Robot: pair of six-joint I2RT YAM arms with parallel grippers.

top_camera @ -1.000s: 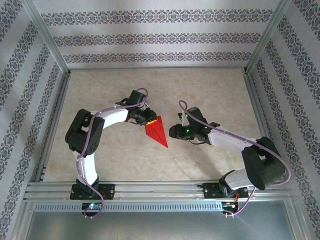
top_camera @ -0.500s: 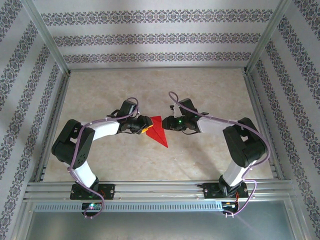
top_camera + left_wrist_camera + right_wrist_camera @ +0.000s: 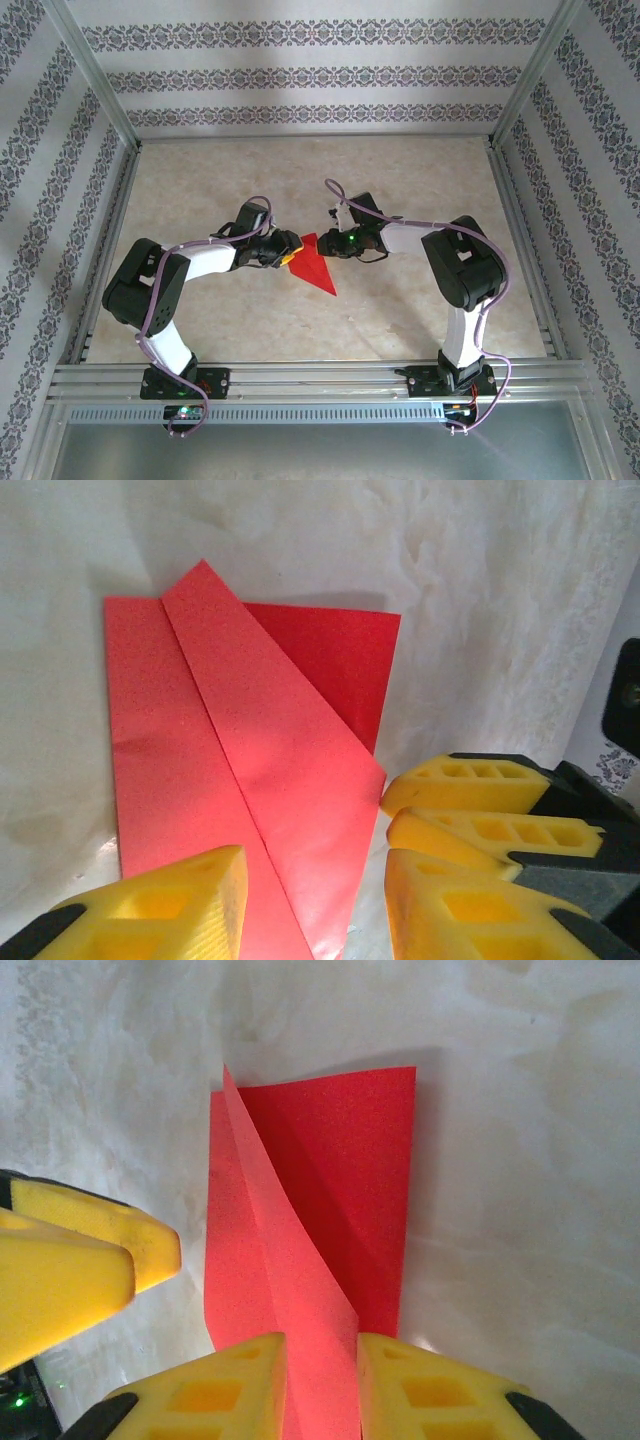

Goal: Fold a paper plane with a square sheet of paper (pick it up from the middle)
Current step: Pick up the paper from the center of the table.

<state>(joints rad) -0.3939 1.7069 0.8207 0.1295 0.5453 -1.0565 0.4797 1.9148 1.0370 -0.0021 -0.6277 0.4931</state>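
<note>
Paper plane lies mid-frame on the beige table, hemmed between the left gripper, jaws partly open, and the right gripper, jaws narrowly apart astride its raised flap.

white-and-black arms, purple cables, yellow-fingered hands — green lights

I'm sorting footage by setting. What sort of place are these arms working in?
Probably a purpose-built robot test cell: a stone-look table boxed in by an aluminium frame, patterned backdrop walls on three sides, and the left arm and right arm bolted to a rail at its near edge.
</note>
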